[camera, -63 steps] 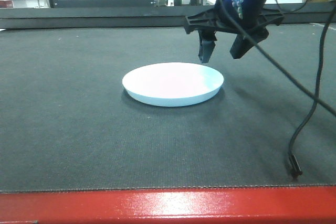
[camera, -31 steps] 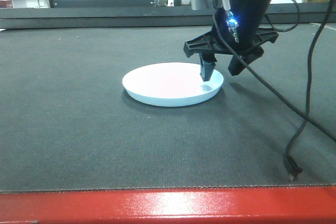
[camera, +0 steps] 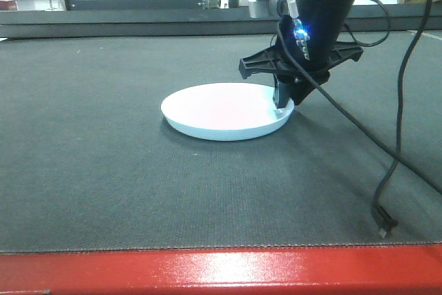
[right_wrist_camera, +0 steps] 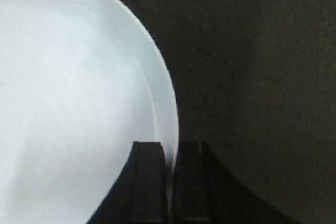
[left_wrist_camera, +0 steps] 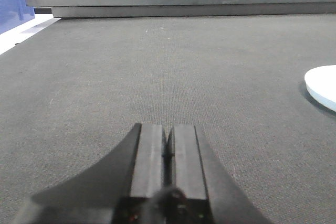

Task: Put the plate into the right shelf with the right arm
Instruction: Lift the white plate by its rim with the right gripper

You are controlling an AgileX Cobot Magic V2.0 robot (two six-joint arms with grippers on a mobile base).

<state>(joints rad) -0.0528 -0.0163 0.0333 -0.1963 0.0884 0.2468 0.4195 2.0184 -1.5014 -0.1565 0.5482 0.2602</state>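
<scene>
White and shallow, the plate (camera: 224,110) is lying flat on the dark grey mat (camera: 97,170). My right gripper (camera: 282,103) is reaching down at a slant onto the plate's right edge and pinching the rim. One finger is pressing on the inner face and the other is sitting just outside the edge, with only the rim's thickness between them. A blue light is glowing on that wrist, and a black cable (camera: 397,157) is trailing from the arm down onto the mat. My left gripper (left_wrist_camera: 168,137) is hanging low over the mat, fingers pressed together on nothing, with the plate well off to its right. Red is showing along the near edge of the table (camera: 221,271).
</scene>
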